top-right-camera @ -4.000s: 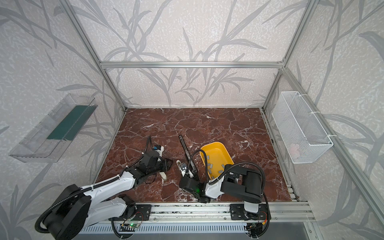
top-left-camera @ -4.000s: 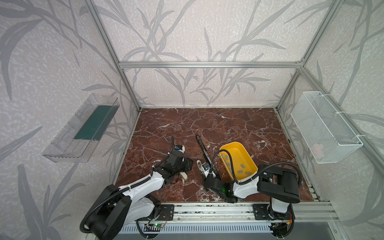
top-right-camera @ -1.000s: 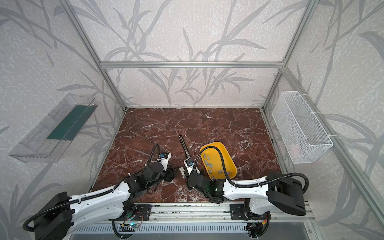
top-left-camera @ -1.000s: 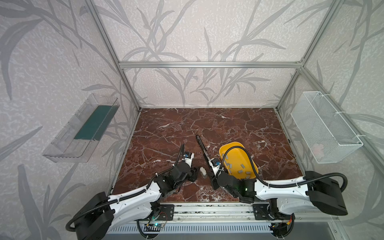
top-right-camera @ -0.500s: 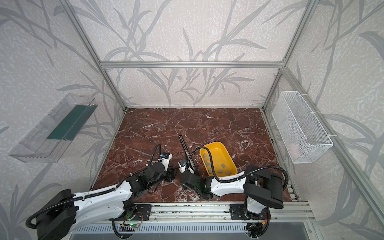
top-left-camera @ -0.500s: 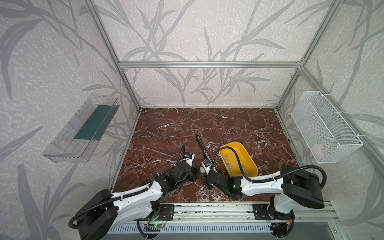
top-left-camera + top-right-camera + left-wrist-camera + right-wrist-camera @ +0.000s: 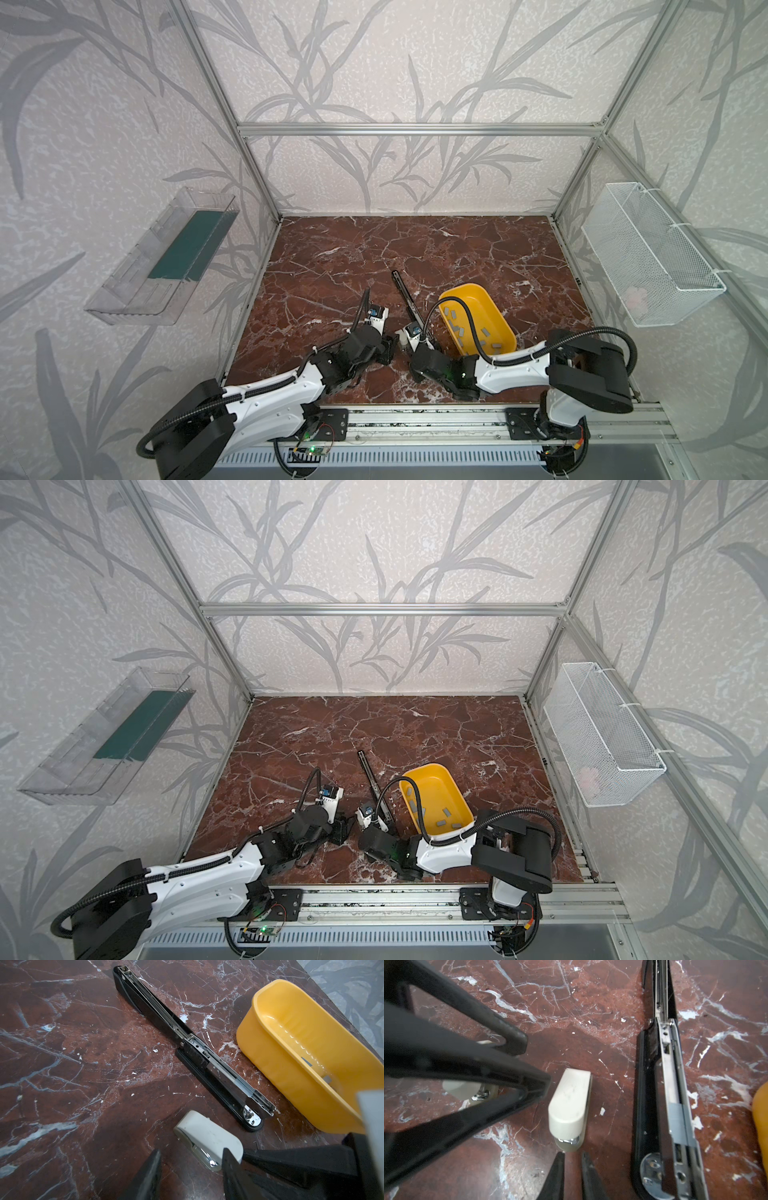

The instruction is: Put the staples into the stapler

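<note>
The staples (image 7: 458, 331) lie in the yellow tub (image 7: 478, 303) right of the opened stapler (image 7: 405, 293), and with the left gripper (image 7: 191, 1151) open and the right gripper (image 7: 572, 1154) nearly closed on nothing, handling the small white stapler between them looks next.

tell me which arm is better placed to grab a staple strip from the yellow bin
Right. The yellow bin holding the staples lies beside that arm; the left hand would likely have to reach across the open black stapler and the right hand.
</note>
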Controlling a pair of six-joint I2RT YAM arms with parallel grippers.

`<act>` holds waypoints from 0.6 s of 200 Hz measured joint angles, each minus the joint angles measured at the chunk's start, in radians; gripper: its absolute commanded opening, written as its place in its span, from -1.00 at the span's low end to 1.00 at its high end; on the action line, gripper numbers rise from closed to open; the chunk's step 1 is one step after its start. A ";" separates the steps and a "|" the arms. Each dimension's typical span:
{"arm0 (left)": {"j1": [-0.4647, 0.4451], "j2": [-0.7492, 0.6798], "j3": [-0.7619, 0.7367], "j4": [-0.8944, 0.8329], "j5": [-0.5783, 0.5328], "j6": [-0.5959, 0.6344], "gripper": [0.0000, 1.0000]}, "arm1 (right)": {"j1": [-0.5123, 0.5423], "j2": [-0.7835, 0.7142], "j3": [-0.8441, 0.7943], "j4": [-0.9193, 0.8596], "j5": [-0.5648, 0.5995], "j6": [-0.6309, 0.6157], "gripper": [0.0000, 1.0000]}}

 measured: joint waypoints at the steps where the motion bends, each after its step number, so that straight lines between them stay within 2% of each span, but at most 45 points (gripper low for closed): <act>1: 0.000 0.000 0.000 0.000 0.000 0.000 -0.03 | 0.000 0.000 0.000 0.000 0.000 -0.001 -0.65; 48: 0.000 0.027 0.000 0.015 0.000 -0.001 -0.04 | 0.007 -0.003 -0.033 0.012 0.001 0.013 -0.65; 75: 0.001 0.050 0.000 0.021 0.001 -0.001 -0.05 | 0.011 -0.076 -0.042 0.005 0.017 -0.014 -0.63; 95: 0.001 0.063 0.000 0.034 0.001 -0.002 -0.06 | 0.002 -0.130 -0.015 -0.005 0.032 -0.039 -0.64; 120: 0.001 0.076 0.000 0.039 0.001 -0.002 -0.07 | -0.022 -0.126 0.046 -0.009 0.031 -0.061 -0.64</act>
